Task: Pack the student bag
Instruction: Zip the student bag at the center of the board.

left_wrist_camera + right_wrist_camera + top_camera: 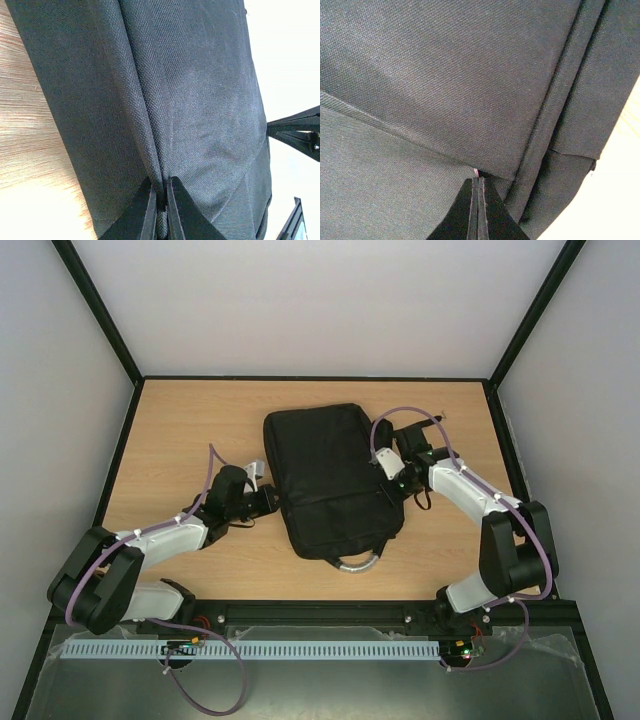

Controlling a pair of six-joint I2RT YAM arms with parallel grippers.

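The student bag (325, 475) is a large black fabric backpack lying flat in the middle of the table, its grey curved handle (358, 561) towards me. My left gripper (272, 502) is at the bag's left edge. In the left wrist view the left gripper (161, 182) is shut on a raised fold of the bag's fabric (150, 100). My right gripper (395, 480) is at the bag's right edge. In the right wrist view the right gripper (478, 180) has its jaws pressed together, tips at the edge of a fabric flap (445, 75). I cannot tell whether it holds anything.
The wooden table (180, 430) is bounded by a black frame and white walls on three sides. A black strap loop (425, 498) lies by the bag's right side under the right arm. Purple cables run along both arms.
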